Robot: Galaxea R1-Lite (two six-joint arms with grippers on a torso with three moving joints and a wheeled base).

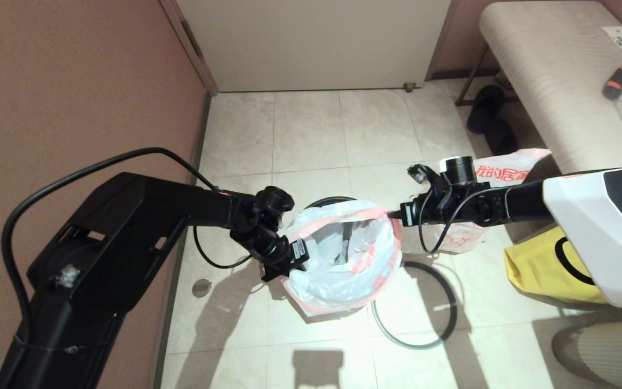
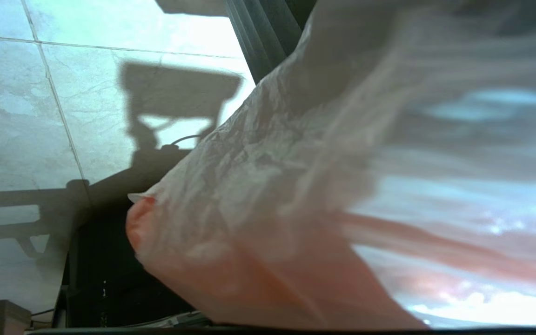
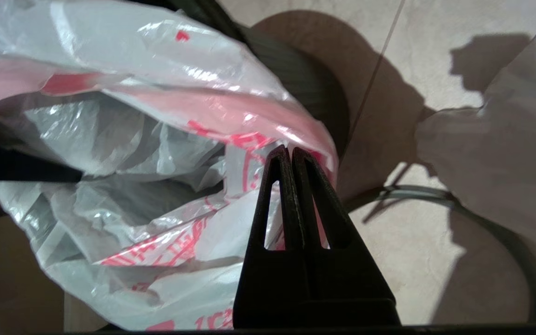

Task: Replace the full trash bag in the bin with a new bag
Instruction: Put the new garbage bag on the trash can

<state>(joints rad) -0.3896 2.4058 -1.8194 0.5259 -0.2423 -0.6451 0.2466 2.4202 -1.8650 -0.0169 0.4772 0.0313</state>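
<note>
The black bin (image 1: 319, 202) stands on the floor between my arms, its ribbed wall (image 3: 305, 88) showing behind plastic. The new bag (image 1: 338, 275), translucent white with a pink-red edge, sits in it with its mouth stretched open. My left gripper (image 1: 295, 254) is at the bag's left edge, and crinkled plastic (image 2: 258, 186) covers its fingers and gathers toward them. My right gripper (image 3: 291, 151) is shut on the pink edge at the right (image 1: 394, 214). The full trash bag (image 1: 500, 173) with bold red characters rests behind my right arm. The grey hoop (image 1: 448, 292) lies on the floor.
A yellow fabric bag (image 1: 538, 265) lies right of the hoop, under my right arm. A padded bench (image 1: 548, 81) stands at the back right with dark slippers (image 1: 486, 102) beneath it. A brown wall (image 1: 73, 81) runs close along the left, and a door is at the back.
</note>
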